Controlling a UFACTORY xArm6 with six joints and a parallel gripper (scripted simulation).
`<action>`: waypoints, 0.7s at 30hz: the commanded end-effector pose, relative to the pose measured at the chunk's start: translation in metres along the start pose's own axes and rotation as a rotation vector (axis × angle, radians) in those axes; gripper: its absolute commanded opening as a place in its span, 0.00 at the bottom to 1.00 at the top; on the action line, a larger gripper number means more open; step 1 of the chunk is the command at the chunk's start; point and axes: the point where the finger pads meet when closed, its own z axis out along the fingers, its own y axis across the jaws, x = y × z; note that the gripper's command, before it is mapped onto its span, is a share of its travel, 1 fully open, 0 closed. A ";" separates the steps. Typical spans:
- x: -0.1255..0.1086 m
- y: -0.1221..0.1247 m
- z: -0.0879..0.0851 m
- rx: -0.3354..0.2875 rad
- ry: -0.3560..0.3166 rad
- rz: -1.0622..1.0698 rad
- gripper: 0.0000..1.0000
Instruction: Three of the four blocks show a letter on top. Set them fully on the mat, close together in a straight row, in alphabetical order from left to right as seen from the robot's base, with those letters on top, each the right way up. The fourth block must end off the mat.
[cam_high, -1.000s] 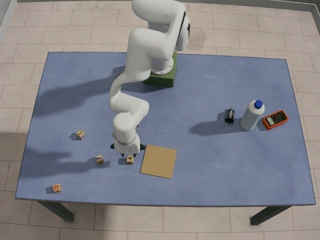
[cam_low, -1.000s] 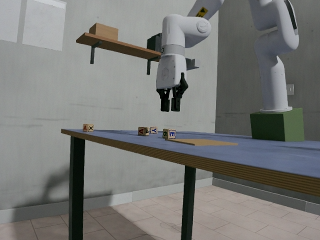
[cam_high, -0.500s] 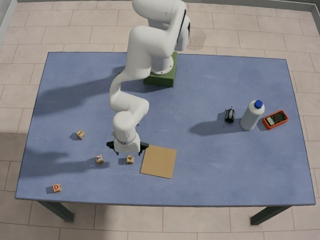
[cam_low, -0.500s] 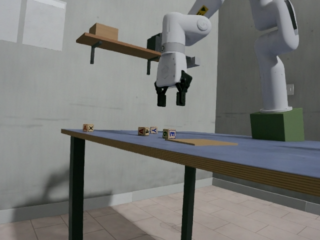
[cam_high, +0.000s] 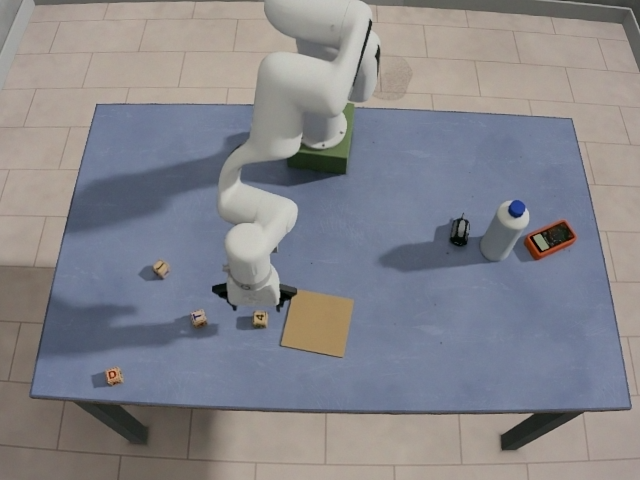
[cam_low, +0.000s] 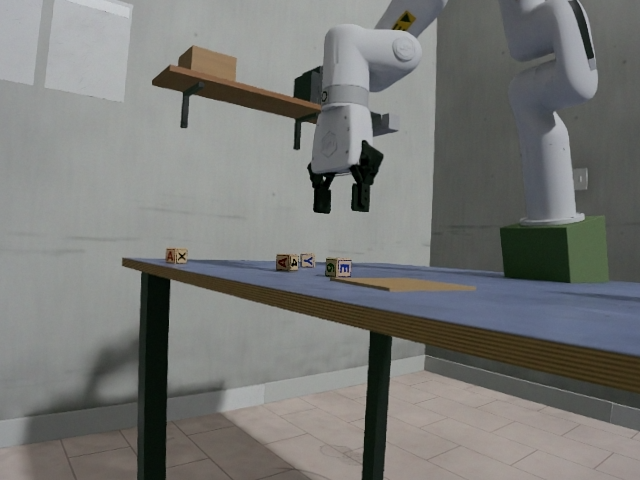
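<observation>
Four wooden blocks lie on the blue table (cam_high: 413,170), all off the tan mat (cam_high: 317,322) (cam_low: 403,284). The block with 4 on top (cam_high: 260,318) (cam_low: 338,267) sits just left of the mat's left edge. The block with T on top (cam_high: 199,317) (cam_low: 286,262) lies further left. The block with I on top (cam_high: 161,268) (cam_low: 308,259) is beyond it. The block with D on top (cam_high: 114,375) (cam_low: 176,255) is near the front left corner. My gripper (cam_high: 256,308) (cam_low: 341,200) is open and empty. It hangs well above the table, over the 4 block.
A white bottle with a blue cap (cam_high: 504,230), an orange multimeter (cam_high: 550,238) and a small black object (cam_high: 459,231) stand at the table's right. The arm's green base block (cam_high: 323,149) (cam_low: 555,250) is at the back. A wall shelf (cam_low: 232,93) hangs beyond the table.
</observation>
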 end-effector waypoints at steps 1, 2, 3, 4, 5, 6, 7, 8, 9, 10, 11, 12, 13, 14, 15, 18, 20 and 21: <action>-0.014 -0.011 -0.002 0.002 -0.004 -0.012 1.00; -0.021 -0.017 -0.003 0.002 -0.004 -0.019 1.00; -0.029 -0.024 -0.003 0.003 -0.003 -0.028 1.00; -0.039 -0.033 -0.004 0.003 -0.003 -0.038 1.00; -0.049 -0.044 -0.004 0.003 -0.002 -0.050 1.00; -0.049 -0.044 -0.004 0.003 -0.002 -0.050 1.00; -0.049 -0.044 -0.004 0.003 -0.002 -0.050 1.00; -0.060 -0.056 -0.005 0.004 -0.002 -0.063 1.00; -0.072 -0.069 -0.005 0.004 -0.001 -0.079 1.00; -0.083 -0.084 -0.006 0.004 -0.001 -0.095 1.00; -0.088 -0.090 -0.006 0.004 -0.001 -0.101 1.00; -0.093 -0.098 -0.006 0.004 -0.001 -0.110 1.00; -0.100 -0.108 -0.006 0.004 -0.001 -0.120 1.00; -0.106 -0.118 -0.006 0.004 -0.001 -0.132 1.00; -0.112 -0.128 -0.006 0.004 0.000 -0.143 1.00; -0.127 -0.159 -0.005 0.004 0.000 -0.176 1.00; -0.135 -0.180 -0.005 0.004 -0.001 -0.199 1.00; -0.139 -0.191 -0.005 0.004 -0.001 -0.211 1.00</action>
